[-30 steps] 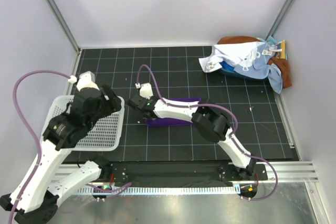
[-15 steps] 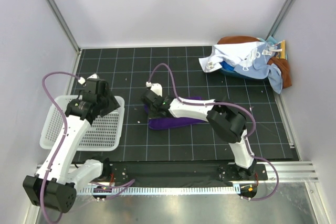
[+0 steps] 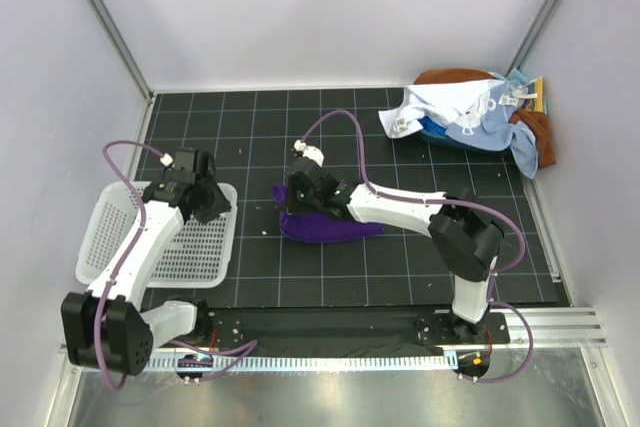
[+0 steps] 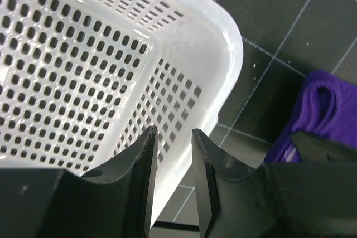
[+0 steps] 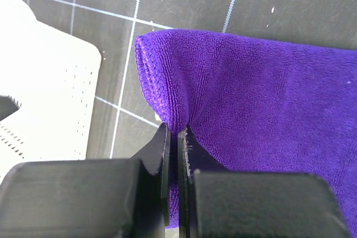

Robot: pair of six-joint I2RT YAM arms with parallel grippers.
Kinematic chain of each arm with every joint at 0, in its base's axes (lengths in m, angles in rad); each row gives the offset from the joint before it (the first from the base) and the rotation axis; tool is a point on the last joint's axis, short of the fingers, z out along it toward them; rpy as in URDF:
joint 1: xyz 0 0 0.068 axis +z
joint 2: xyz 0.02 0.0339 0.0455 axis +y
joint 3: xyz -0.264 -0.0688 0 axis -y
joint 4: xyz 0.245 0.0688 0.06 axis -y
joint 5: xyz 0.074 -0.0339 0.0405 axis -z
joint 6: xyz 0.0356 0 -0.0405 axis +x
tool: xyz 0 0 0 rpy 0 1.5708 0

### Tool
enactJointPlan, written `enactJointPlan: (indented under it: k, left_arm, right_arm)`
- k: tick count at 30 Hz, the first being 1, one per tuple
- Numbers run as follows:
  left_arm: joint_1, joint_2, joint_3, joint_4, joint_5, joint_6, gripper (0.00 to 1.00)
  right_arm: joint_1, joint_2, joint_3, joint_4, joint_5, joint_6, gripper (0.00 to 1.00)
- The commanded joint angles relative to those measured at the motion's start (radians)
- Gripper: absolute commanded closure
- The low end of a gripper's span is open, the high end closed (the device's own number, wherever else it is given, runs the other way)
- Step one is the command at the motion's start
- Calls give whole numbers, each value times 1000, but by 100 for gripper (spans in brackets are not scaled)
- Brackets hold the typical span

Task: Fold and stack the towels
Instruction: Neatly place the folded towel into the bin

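We are looking at the purple towel (image 3: 335,229) lying near the middle of the table (image 3: 330,137), a little toward the left edge. It is bunched into a long folded strip, not lying flat. The right claw (image 5: 177,132) is clenched on the towel's left end and is pinching a small ridge of cloth right at the rolled edge. The wrist view shows the fabric puckering between the two closed jaws. We are judging that it is gripping there because an edge pinch lets the arm drag or flip that end over to make the next fold. The rest of the towel is resting on the table as an anchor.

The left claw (image 4: 173,137) is released, with a narrow gap between its jaws and nothing in it. It is coming down over the right side of the white basket (image 3: 115,232), which is sitting by the left edge. The purple towel is near that claw but not touching it. We are reading this as a reach for the basket's right rim, to shift the basket.

The other towels are heaped in the far right corner, well apart from the fold in progress. A pale blue-white towel (image 3: 460,117) is draped on top and a rust-brown towel (image 3: 448,77) is peeking out underneath. They are unfolded, so most of the task is not yet done.
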Motion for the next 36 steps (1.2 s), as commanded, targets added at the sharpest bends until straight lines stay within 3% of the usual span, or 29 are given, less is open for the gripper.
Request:
enactJointPlan:
  k: [1,7,15,24,36]
  left_arm:
    - [7,60,11,91,33,-5,65]
    - [5,118,-4,153,79,-54,71]
    - [-16,151,16,216,116,-126,72]
    - [-128,209,23,290,29,-272,74]
    - [-139,333,114,374,-10,-350,73]
  right_arm:
    - [5,-78,-15,88,-4,34,99]
    - [-9,-119,-8,92,-5,46,99]
    - [-15,-187,-8,96,1,60,99]
    - [-26,-231,-11,86,-5,64,99]
    - [-27,-251,-18,85,-14,74,99]
